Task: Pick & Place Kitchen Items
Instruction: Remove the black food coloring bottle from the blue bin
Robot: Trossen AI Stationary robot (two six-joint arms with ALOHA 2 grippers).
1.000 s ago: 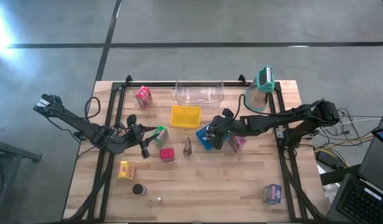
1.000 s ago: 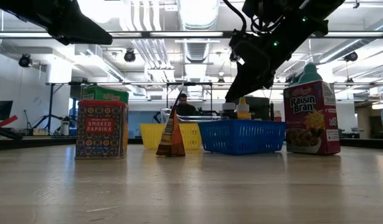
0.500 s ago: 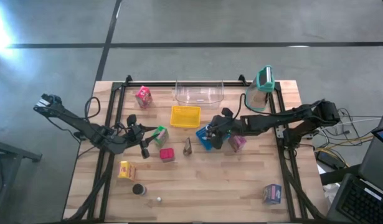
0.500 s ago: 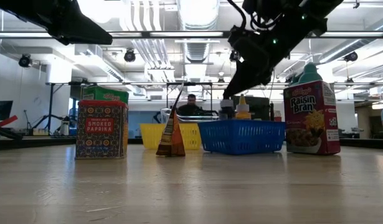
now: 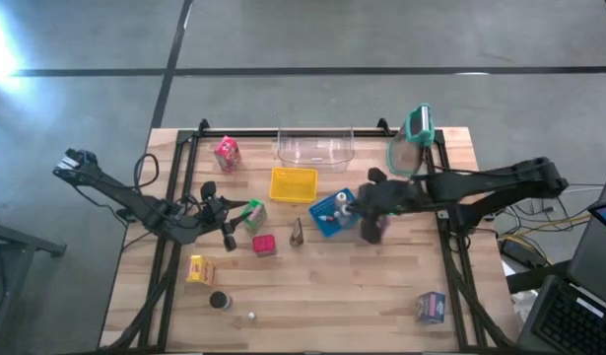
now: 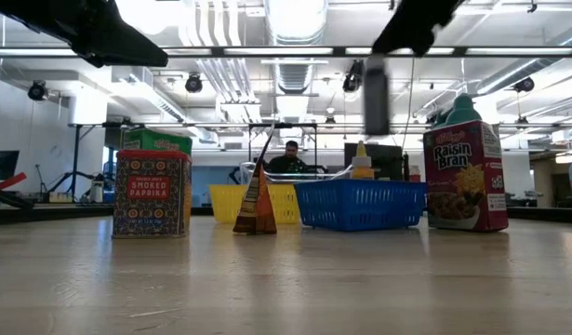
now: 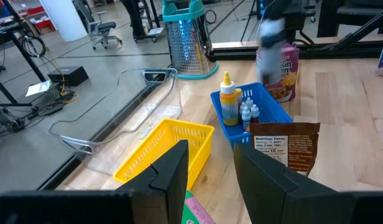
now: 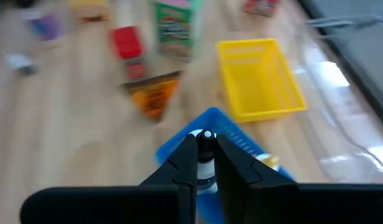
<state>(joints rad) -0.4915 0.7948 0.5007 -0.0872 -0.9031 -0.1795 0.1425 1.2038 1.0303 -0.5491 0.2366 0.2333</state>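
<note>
Wooden table (image 5: 312, 296) seen from above, scanned from left edge to right.

Far left: left arm reaching in high over the table, left gripper (image 5: 229, 232) hovering just beside a green carton (image 5: 253, 212), fingers parted, holding nothing. Near the front-left corner: a yellow carton (image 5: 200, 269), a dark disc (image 5: 220, 301), a tiny white ball (image 5: 251, 317). Toward the back left: a pink carton (image 5: 227, 153).

Centre: a red carton (image 5: 264, 246) near the front, a brown triangular pouch (image 5: 296, 231) standing upright just beside it, a flat yellow basket (image 5: 294, 184) farther back, a clear tray (image 5: 315, 148) at the back edge.

Right of centre: a blue basket (image 5: 332, 212) holding small bottles (image 7: 248, 114) and one taller yellow-capped bottle (image 7: 228, 102).

Right gripper (image 8: 205, 152) raised above the blue basket's right side, clenched on a small bottle with a black cap (image 8: 205, 158), well clear of the tabletop in the level view. Raisin bran carton (image 6: 466, 177) standing just right of the blue basket.

Farther right: a clear jug with a teal lid (image 5: 412, 138) at the back, a purple carton (image 5: 431, 307) alone near the front-right corner.
</note>
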